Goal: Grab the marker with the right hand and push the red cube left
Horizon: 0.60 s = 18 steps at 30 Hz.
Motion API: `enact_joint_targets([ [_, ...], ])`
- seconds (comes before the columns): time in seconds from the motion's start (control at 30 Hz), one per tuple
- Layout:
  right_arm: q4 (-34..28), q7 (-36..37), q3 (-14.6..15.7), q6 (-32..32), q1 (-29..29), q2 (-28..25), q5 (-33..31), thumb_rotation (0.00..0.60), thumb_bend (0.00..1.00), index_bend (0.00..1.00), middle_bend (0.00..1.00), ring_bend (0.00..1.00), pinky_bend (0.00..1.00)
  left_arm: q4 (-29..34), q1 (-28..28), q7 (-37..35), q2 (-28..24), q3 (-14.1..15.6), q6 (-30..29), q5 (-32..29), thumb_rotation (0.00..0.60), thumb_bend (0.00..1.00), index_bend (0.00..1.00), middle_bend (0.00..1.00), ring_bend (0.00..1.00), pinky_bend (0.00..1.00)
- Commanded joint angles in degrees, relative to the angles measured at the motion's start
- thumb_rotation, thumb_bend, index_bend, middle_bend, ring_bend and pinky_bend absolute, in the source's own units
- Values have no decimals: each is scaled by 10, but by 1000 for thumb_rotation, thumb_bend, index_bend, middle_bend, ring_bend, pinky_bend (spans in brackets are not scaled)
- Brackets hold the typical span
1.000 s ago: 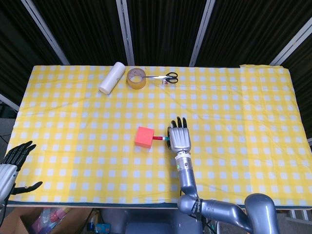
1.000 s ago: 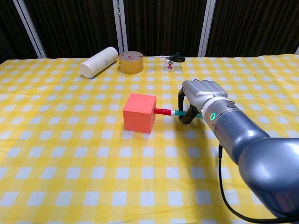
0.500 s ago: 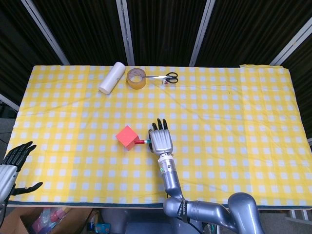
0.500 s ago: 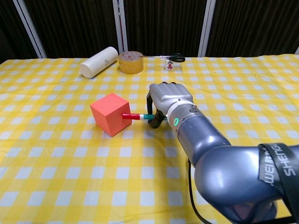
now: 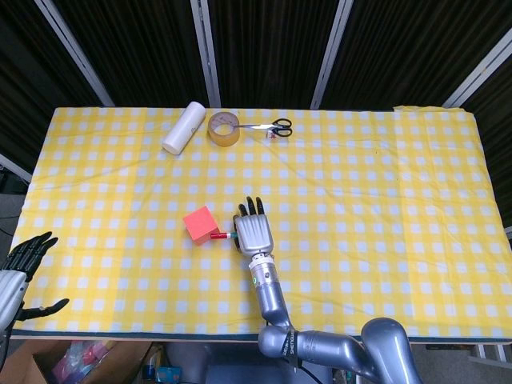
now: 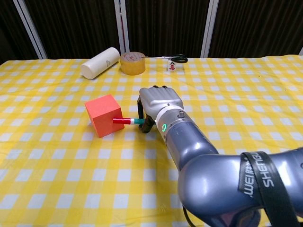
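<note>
Room: dark slatted wall panels with pale metal struts behind the table, from 10 to 2 o'clock in the head view.
Table (image 5: 400, 240): covered edge to edge by a yellow-and-white checked cloth; a few soft creases toward the left side.
Right arm: grey, comes up from 6 o'clock in the head view and fills the lower right of the chest view.
Right hand (image 5: 254, 230): near table centre, back of the hand up, fingers curled down around the marker and holding it.
Left hand (image 5: 20, 268): off the table edge at 8 o'clock in the head view, dark fingers spread, nothing in them.
Red cube (image 6: 103, 115): on the cloth at 9 o'clock from the right hand, turned so one corner faces the chest camera.
White roll (image 5: 184, 127): lying on its side at the far edge, about 11 o'clock from the cube.
Tape roll (image 5: 223, 130): lying flat just right of the white roll.
Scissors (image 5: 270, 126): black handles, right of the tape; blades point toward it.
Marker (image 6: 128, 121): lies level, sticking out of the right hand toward 9 o'clock; red cap end touches the cube's near right face.
</note>
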<state>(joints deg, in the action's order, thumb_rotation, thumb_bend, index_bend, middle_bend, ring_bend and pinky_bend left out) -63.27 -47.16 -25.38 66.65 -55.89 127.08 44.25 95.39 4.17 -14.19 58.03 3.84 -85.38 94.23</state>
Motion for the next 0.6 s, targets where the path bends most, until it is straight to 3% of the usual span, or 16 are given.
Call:
enact_joint_targets([
  [0.03, -8, -6, 8, 8, 6, -2, 4, 600, 491, 582, 227, 42, 0, 0, 0, 1, 0, 0, 0, 0, 600, 0, 0, 0, 0, 0],
  [0.3, -74, -14, 36, 48, 48, -52, 27, 600, 491, 582, 227, 42, 0, -4, -3, 7, 1, 1, -3, 0, 600, 0, 0, 0, 0, 0],
  [0.6, -186, -14, 82, 84, 121, -192, 65, 600, 491, 582, 227, 42, 0, -6, -8, 23, 5, 1, -6, -4, 600, 0, 0, 0, 0, 0],
])
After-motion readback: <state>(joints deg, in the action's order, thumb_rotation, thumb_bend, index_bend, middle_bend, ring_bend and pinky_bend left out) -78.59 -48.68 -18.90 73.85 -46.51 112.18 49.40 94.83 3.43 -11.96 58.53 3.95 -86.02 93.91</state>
